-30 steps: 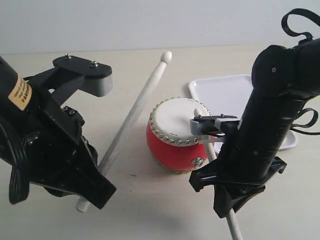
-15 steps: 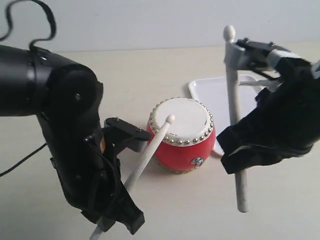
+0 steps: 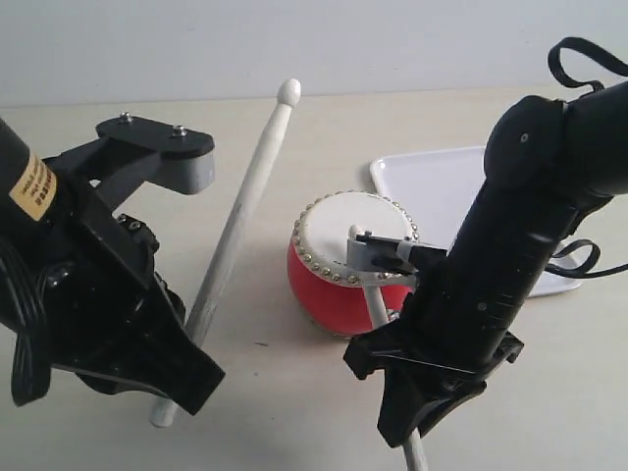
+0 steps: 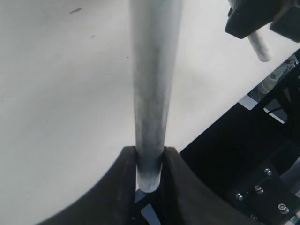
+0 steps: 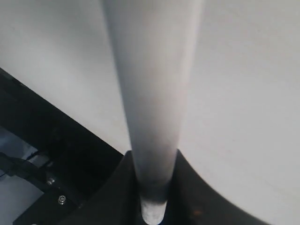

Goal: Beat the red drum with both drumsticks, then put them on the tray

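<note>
A small barrel-shaped red drum (image 3: pixel 329 287) with a white, stud-ringed skin stands on a pale desk (image 3: pixel 294 412), between two black robot arms. The left hand (image 4: pixel 150 171) is clamped tight near the butt of a thin, pale cream wooden drumstick (image 3: pixel 245 206). This stick slants upward, its rounded tip high and clear of the drum. The right hand (image 5: pixel 153 187) is closed on the second cream drumstick (image 5: pixel 150 93), which reaches over the drum skin; contact cannot be made out. A flat white rectangular plastic tray (image 3: pixel 442 182) lies just beyond the drum.
</note>
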